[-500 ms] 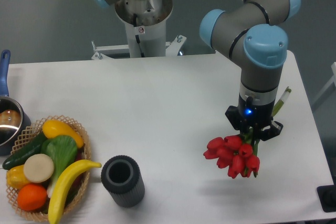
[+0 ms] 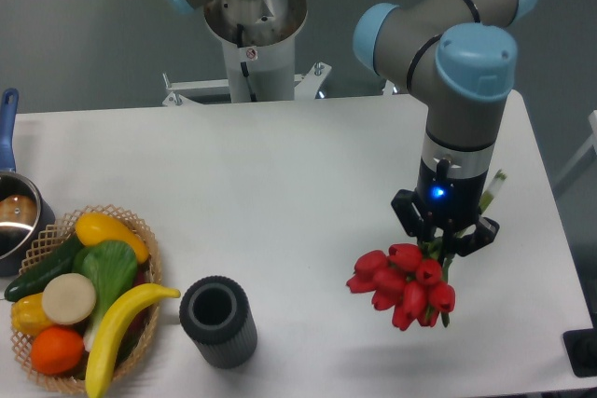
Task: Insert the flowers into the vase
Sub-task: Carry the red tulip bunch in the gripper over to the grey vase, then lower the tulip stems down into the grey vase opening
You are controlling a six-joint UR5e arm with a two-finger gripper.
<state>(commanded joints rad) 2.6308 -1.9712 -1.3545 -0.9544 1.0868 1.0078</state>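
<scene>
My gripper (image 2: 444, 241) is shut on the green stems of the flowers (image 2: 401, 286), a bunch of red tulip buds that hangs below and to the left of the fingers, above the table at the right. A stem tip (image 2: 492, 188) sticks out behind the wrist. The vase (image 2: 217, 320), a short dark grey ribbed cylinder with its round mouth open upward, stands near the front edge, well to the left of the flowers.
A wicker basket (image 2: 56, 230) with a banana (image 2: 117, 322), green vegetables and other produce sits at the front left beside the vase. A steel pot (image 2: 13, 216) with a blue handle is at the left edge. The robot base (image 2: 252, 34) stands behind the table.
The gripper and the flowers have moved a little to the left and toward the front of the table. The vase and basket have not moved.
</scene>
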